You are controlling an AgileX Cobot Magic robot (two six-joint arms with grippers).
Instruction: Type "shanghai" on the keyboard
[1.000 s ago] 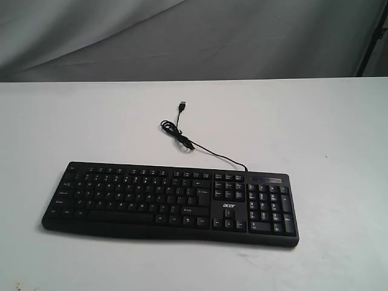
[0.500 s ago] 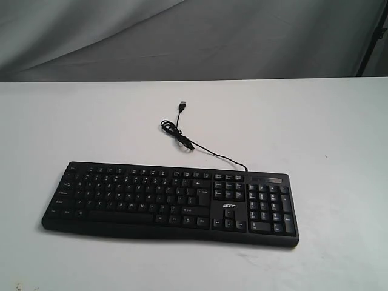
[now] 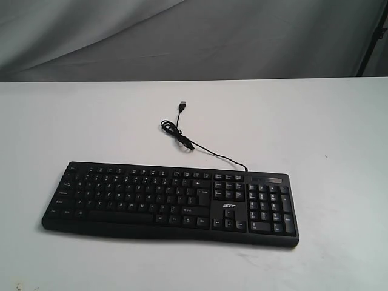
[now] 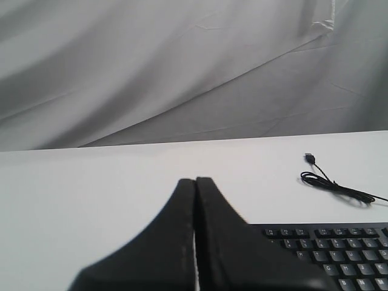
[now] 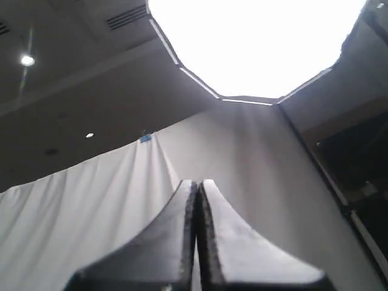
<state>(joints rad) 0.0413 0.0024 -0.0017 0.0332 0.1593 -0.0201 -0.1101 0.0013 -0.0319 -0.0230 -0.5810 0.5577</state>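
The keyboard [image 3: 170,203] lies flat on the white table [image 3: 327,121], toward the near side in the exterior view. Its long axis runs across that view from left to right, and the right end sits slightly nearer to the camera. The letter keys fill the left and middle part; the number pad is at the right end. Its thin cable [image 3: 209,153] goes away toward the far side, makes 1 small loop and ends in a loose USB plug [image 3: 181,106].

The left gripper [image 4: 195,182] has its 2 fingers pressed together and holds nothing. The keyboard lies close in front of it, partly hidden behind the fingers. The right gripper [image 5: 195,183] is also clenched and empty, but it points up to the ceiling. The left arm therefore seems the nearer one to the letter keys. No key looks pressed yet.
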